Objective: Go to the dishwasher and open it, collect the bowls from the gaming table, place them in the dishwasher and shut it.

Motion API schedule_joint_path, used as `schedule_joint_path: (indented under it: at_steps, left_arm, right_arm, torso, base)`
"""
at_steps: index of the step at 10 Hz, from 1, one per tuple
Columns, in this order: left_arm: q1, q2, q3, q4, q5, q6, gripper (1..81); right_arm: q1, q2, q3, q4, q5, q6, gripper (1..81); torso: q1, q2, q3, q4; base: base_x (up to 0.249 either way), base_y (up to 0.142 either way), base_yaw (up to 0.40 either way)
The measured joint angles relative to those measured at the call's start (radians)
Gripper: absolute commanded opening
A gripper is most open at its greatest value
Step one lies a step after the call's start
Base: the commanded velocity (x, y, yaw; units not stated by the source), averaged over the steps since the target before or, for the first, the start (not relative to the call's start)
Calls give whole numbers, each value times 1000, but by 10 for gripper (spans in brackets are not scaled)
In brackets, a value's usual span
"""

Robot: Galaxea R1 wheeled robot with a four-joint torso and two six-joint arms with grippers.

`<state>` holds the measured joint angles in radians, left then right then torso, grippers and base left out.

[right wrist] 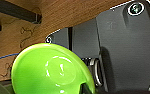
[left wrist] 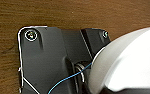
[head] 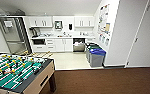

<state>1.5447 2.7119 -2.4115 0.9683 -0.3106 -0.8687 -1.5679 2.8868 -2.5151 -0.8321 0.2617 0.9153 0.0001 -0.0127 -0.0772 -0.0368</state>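
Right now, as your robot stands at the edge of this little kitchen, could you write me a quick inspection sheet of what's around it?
Surface: brown carpet under the robot; pale kitchen floor ahead.
Job's things: dishwasher under the counter, standing open with pale dishes inside; a green bowl close at the right wrist, a white bowl close at the left wrist.
Clutter: small items on the counter, too blurred to name.
Claws: fingers cannot be made out in either wrist view.
Cables: thin blue wire by the left wrist; dark squiggly threads on a wood-grain surface.
Surroundings: foosball table at left, blue-lidded bins, white cabinets, posters on the right wall.
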Motion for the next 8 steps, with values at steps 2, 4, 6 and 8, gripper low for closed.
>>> schedule_joint_path:
  at_steps: [2, 4, 6, 8]
  left_arm:
    - [0, 0, 0, 0, -1, 0, 10]
    - [0, 0, 0, 0, 0, 0, 10]
    - [0, 3, 1, 0, -1, 0, 10]
    - [2, 1, 1, 0, -1, 0, 10]
  right_arm:
    - [0, 0, 0, 0, 0, 0, 10]
    - [0, 1, 0, 0, 0, 0, 10]
    - [0, -2, -1, 0, -1, 0, 10]
    - [-1, 1, -1, 0, 0, 0, 10]
  torso:
    - [0, 0, 0, 0]
    - [0, 0, 0, 0]
    - [-1, 0, 0, 0]
    - [-1, 0, 0, 0]
  base:
    - [197, 0, 0]
    - [196, 0, 0]
    - [196, 0, 0]
    - [201, 0, 0]
